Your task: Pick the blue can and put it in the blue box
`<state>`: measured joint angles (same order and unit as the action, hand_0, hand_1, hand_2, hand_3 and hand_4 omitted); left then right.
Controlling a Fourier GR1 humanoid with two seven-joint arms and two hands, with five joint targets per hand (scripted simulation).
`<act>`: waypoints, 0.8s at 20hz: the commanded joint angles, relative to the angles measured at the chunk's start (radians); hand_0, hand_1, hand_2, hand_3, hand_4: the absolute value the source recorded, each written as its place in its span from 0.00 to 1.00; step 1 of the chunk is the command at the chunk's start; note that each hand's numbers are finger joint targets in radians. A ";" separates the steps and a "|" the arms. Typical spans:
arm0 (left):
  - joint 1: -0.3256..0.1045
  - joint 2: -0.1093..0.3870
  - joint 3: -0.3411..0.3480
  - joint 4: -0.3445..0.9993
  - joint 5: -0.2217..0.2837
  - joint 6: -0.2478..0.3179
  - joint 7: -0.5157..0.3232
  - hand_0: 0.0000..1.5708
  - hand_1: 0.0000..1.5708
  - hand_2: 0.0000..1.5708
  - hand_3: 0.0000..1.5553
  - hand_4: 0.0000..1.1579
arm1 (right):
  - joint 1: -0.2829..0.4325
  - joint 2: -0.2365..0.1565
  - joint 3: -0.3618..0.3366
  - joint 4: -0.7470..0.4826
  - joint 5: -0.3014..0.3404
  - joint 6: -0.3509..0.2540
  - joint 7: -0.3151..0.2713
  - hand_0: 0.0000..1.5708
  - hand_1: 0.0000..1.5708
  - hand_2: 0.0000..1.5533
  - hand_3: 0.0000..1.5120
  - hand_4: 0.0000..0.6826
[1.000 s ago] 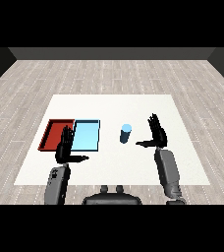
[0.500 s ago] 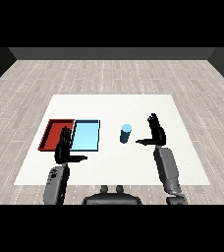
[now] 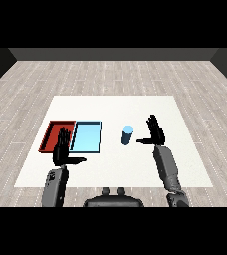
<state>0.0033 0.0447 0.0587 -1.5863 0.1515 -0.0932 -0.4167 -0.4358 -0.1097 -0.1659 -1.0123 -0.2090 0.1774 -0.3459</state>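
Right now the right hand (image 3: 155, 131) is spread open, fingers straight and pointing up, thumb stretched out toward the blue can (image 3: 127, 135). It holds nothing; a gap of bare table (image 3: 115, 107) shows between the thumb tip and the can, so the two are near but apart. The left hand (image 3: 62, 149) is open too, fingers straight and thumb out to the side, and it holds nothing. It shows in front of the near edge where the red tray (image 3: 51, 135) and the light blue tray (image 3: 87, 138) meet.

The can stands upright on the table, a short cylinder with a dark blue side and a paler top. It sits just to the right of the light blue tray, outside it, between that tray and the right hand.
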 commanded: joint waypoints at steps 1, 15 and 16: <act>-0.024 -0.015 0.000 0.040 -0.022 0.025 -0.026 0.00 0.00 0.00 0.00 0.00 | -0.029 0.041 0.016 0.102 0.028 -0.040 -0.056 0.00 0.00 0.00 0.00 0.00; -0.020 -0.027 -0.014 0.010 -0.008 0.024 -0.005 0.00 0.00 0.00 0.00 0.00 | -0.033 0.058 0.024 0.141 -0.020 -0.050 -0.004 0.00 0.00 0.00 0.00 0.00; -0.001 -0.033 -0.011 0.005 -0.012 0.033 -0.016 0.00 0.00 0.00 0.00 0.00 | -0.075 0.087 0.031 0.260 0.021 -0.073 -0.085 0.00 0.00 0.00 0.00 0.00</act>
<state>0.0031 0.0275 0.0571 -1.5898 0.1566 -0.0831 -0.4266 -0.4899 -0.0546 -0.1500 -0.8480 -0.2155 0.1224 -0.3691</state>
